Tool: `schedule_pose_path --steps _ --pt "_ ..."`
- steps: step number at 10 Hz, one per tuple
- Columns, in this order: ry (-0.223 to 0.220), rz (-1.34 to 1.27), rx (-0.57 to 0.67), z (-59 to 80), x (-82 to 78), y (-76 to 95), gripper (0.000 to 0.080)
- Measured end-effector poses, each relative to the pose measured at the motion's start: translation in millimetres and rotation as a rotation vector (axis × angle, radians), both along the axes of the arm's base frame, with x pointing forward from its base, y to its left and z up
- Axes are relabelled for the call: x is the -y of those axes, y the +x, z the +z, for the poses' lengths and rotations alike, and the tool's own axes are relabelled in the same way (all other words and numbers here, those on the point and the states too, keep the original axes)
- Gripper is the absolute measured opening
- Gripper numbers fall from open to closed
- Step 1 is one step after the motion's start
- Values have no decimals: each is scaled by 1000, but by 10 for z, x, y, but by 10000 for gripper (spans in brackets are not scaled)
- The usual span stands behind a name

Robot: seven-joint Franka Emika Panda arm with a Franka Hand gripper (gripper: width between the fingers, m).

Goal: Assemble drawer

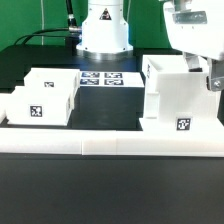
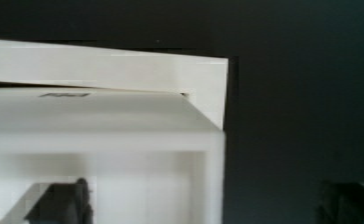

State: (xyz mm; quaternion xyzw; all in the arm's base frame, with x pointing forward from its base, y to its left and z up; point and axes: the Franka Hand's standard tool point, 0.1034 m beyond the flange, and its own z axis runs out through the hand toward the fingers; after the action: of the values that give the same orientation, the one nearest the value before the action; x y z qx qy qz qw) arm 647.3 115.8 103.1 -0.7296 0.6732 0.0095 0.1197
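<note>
The step in hand looked like taking hold of the tall drawer casing (image 1: 178,95), which stood upright at the exterior view's right, just behind the long white border rail (image 1: 110,148). The gripper (image 1: 211,82) hung at the casing's upper edge on that same side. In the wrist view the dark fingers (image 2: 58,203) were spread wide, one over the white panel and the other out over the dark table (image 1: 110,195), so they seemed to straddle the casing's side wall without yet pinching it. To do this well, I judged, the arm should come straight down until the wall sat deep between the pads. It should close squarely on the flat of the wall rather than on the corner, since a tall hollow box held near one edge could tip or twist. The two trays (image 1: 42,95) sat close together at the exterior view's left, well apart from the casing, with the marker board (image 1: 100,78) lying between the two groups farther back. No brand or readable writing showed. The casing and the front tray bore black-and-white square tags, and a small dark mark on the casing in the wrist view was too blurred to read.
</note>
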Motion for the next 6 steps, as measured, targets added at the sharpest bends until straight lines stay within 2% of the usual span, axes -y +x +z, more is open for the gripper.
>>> schedule_pose_path --steps 1,5,6 --pt "-3 27 4 9 1 -5 648" --pt "-15 303 13 333 94 -292 648" --pt "-17 312 12 292 86 -290 648"
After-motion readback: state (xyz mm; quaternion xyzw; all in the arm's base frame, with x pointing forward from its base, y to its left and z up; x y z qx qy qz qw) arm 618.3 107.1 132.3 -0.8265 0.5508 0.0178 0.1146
